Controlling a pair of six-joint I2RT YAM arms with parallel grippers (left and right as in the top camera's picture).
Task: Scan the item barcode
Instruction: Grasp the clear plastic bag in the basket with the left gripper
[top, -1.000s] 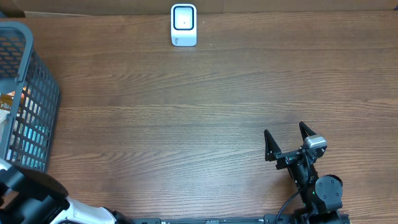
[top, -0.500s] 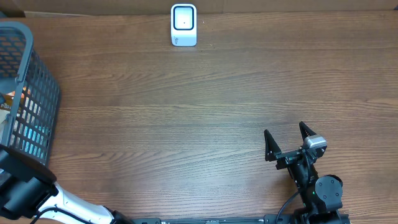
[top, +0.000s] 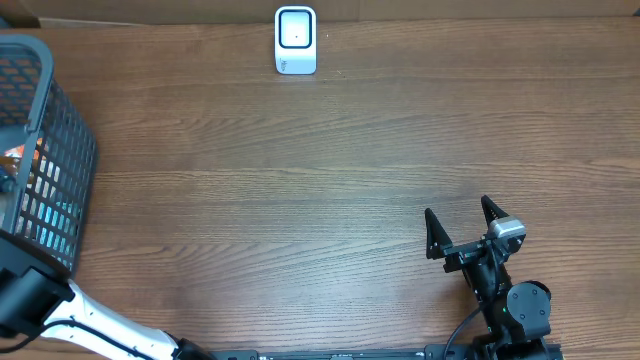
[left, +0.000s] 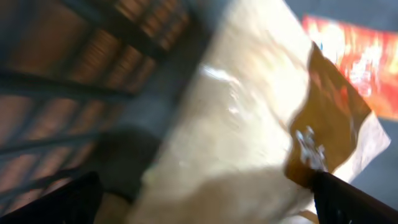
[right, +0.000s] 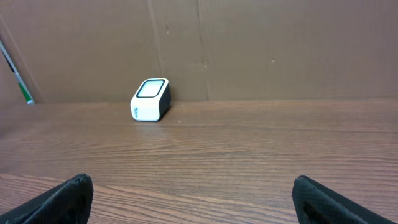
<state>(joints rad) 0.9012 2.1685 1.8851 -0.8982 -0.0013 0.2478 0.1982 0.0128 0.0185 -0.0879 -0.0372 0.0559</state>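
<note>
Cream pouch (left: 249, 124) sits in the basket (top: 62, 150) at the worktop's left edge; left gripper (left: 208, 194) has just swung in over it, jaws apart, holding nothing; pick-up looks next; right gripper (top: 459, 212) idles spread open.

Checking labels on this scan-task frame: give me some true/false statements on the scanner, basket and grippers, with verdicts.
1. The scanner stands at the far edge of the table, with nothing held up to it. True.
2. The right gripper is shut on an item. False: it is open and empty.
3. The left wrist view shows a pale packet close up. True.
4. The basket sits on the right arm's side. False: it is on the left arm's side.
5. The left gripper is open. True.
</note>
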